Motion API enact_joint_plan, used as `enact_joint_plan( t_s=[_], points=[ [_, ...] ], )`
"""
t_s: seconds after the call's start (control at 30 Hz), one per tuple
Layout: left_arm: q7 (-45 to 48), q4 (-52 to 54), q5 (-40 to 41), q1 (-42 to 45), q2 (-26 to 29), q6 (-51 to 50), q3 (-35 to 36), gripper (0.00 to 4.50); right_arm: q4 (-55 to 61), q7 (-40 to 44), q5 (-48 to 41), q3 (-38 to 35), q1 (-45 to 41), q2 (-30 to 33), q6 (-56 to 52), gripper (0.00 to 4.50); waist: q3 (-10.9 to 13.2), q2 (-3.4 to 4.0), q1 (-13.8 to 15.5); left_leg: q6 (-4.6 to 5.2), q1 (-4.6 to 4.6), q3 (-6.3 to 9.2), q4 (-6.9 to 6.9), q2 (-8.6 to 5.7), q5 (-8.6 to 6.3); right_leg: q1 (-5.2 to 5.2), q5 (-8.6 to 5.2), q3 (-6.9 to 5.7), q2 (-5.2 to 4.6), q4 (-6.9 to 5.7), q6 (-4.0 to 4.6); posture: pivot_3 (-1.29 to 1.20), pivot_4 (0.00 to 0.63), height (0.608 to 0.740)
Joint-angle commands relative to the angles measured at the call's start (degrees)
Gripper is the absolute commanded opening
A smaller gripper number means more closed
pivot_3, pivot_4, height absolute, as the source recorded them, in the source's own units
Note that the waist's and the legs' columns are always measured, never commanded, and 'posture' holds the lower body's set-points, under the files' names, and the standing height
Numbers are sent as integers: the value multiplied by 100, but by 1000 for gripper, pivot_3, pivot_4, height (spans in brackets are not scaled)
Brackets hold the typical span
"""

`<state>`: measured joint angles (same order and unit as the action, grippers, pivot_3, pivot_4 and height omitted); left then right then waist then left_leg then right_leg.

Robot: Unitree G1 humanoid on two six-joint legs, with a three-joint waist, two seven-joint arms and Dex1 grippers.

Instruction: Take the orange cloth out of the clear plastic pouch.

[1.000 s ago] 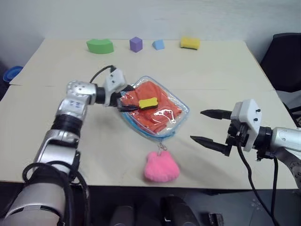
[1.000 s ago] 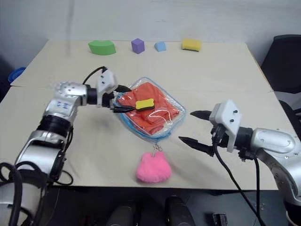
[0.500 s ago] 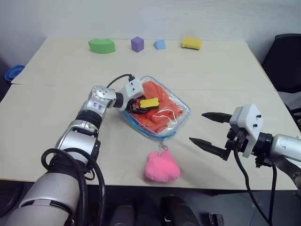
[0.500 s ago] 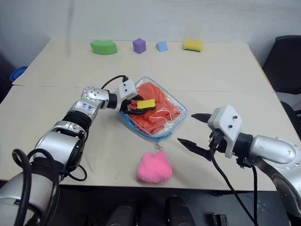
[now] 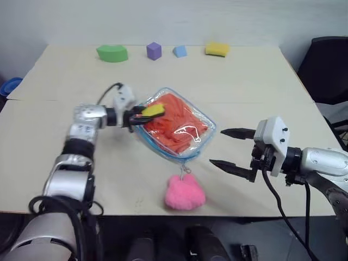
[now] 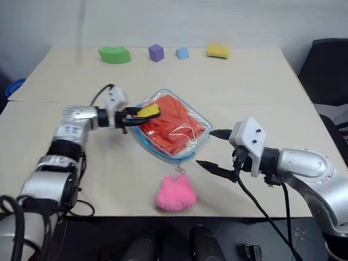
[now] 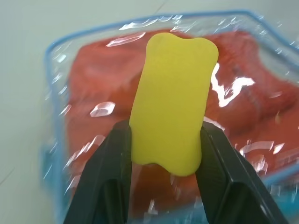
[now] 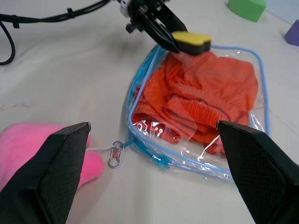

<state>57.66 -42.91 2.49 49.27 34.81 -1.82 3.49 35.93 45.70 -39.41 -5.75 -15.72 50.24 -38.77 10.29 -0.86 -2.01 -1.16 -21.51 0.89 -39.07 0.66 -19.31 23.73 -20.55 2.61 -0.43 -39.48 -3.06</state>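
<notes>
The orange cloth (image 5: 173, 124) lies crumpled inside the clear plastic pouch (image 5: 202, 117), which rests flat on the pale desk (image 5: 244, 81). The right wrist view shows the cloth's gathered, ruffled seam and a small metal clip (image 8: 114, 155) joining the pouch to the pink fluffy charm (image 5: 185, 192), which lies on the desk at the pouch's near side. The left claw (image 5: 140, 115) reaches in level at the pouch's left edge, its black fingers (image 7: 107, 172) pinching a yellow foam block (image 7: 174, 102) with rounded lobes. The right claw (image 5: 232, 148), spread wide and holding nothing, hovers right of the pouch. Four foam shapes (image 5: 154, 50) line the desk's far edge beyond the pouch.
</notes>
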Motion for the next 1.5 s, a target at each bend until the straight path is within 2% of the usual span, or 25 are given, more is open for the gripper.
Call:
enact_joint_plan(
  t_s=[0.03,0.17,0.4,0.53,0.73,0.83,0.9,1.0,1.03,1.17,1.27,1.33,1.5],
  points=[
    [-817,1254,134,-1024,665,-780,774,1543,-214,282,125,281,-297,-139,266,4500,0,0,-1,0,2,7,0,0,0,0,0,0,1,-1,0,0,150,740],
    [-1929,1917,123,-2251,1062,-1379,1673,1543,-542,589,258,584,-551,-281,434,4500,-3,-5,45,1,1,12,-3,-1,-4,2,0,-4,-3,5,0,0,150,740],
    [-3175,2703,228,-3561,880,-2168,2554,1543,-1154,1106,560,961,-973,-445,715,4500,-8,-15,219,28,1,17,-5,-12,-20,-13,0,-13,-23,39,0,0,150,740],
    [-3370,3130,402,-3881,740,-2569,2708,2750,-1399,1243,665,1024,-1150,-547,778,4500,-11,-19,189,27,1,18,-3,-11,-22,-13,0,-15,-21,42,0,0,150,740],
    [-3483,3530,582,-4146,888,-2983,3026,4470,-1516,1367,766,995,-1193,-602,802,4500,-11,-19,165,25,2,18,0,-9,-23,-11,0,-15,-19,40,0,0,150,740],
    [-3100,3836,1008,-4127,1182,-3264,3397,4488,-1472,1362,778,912,-1115,-562,782,4500,-11,-20,161,23,2,18,1,-6,-23,-10,0,-16,-15,40,0,0,150,740],
    [-2529,4046,1424,-4027,1438,-3220,3499,4488,-1393,1330,764,846,-1019,-530,752,4500,-11,-23,164,22,1,19,1,-5,-23,-10,0,-17,-15,40,0,0,150,740],
    [-1433,4258,1742,-3870,1946,-2780,3037,4488,-1273,1273,747,756,-876,-488,708,4500,-10,-21,192,19,2,20,1,-8,-24,-15,0,-18,-21,49,1,0,150,740],
    [-1048,4258,1712,-3724,2124,-2505,2691,4488,-1224,1247,750,720,-816,-467,702,4500,-10,-20,201,19,2,20,1,-10,-23,-16,0,-18,-24,50,1,0,150,740],
    [-148,3705,1105,-2735,2402,-1294,1231,4488,-1075,1075,747,566,-646,-437,654,4500,-8,-14,190,17,4,22,3,-12,-23,-24,0,-25,-28,59,1,0,150,740],
    [228,2482,-11,-1495,2214,393,-130,4488,-894,878,714,379,-491,-429,549,4500,-8,-15,178,17,3,19,5,-12,-22,-20,0,-24,-21,54,1,0,150,740],
    [224,1414,-631,-600,1848,1415,-810,4488,-691,741,681,238,-315,-404,475,4500,-8,-14,178,16,1,14,6,-11,-22,-14,0,-22,-12,49,1,0,150,740],
    [25,-789,-1538,898,1098,3172,-1715,4488,-207,372,587,-93,89,-373,242,4500,-7,-16,150,15,-7,-3,-2,-11,-20,-5,0,-10,-8,34,-1,0,150,740]
  ],
)
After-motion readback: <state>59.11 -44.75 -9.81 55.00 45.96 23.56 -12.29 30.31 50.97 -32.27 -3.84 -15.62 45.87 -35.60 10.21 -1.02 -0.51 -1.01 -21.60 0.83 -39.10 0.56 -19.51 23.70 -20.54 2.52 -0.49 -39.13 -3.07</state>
